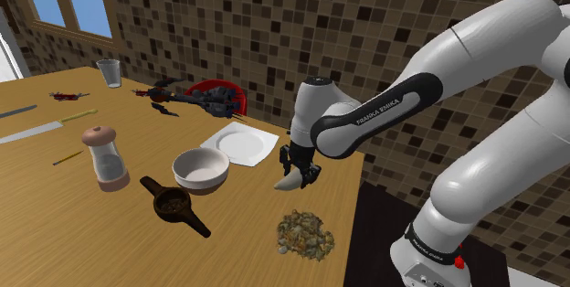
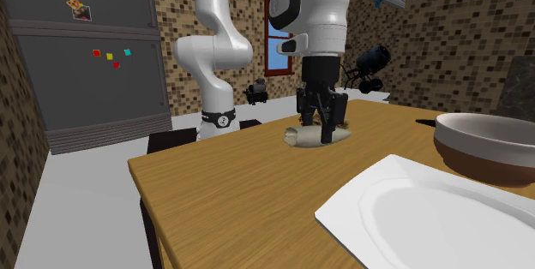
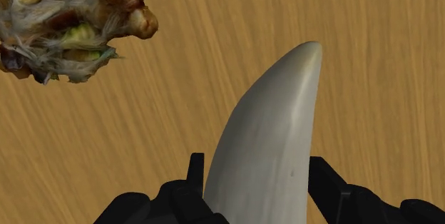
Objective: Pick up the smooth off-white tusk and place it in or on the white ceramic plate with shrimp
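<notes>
Smooth tusk point(image 3: 265, 151), wooden table point(image 3: 107, 151)
The tusk has a soft shine; the table shows fine light-brown wood stripes.

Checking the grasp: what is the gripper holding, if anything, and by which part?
The tusk, clasped by the gripper around its middle; the pointed tip sticks out free.

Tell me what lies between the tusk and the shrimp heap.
Bare wooden tabletop separates the tusk from the shrimp heap; the wrist view shows it.
</notes>
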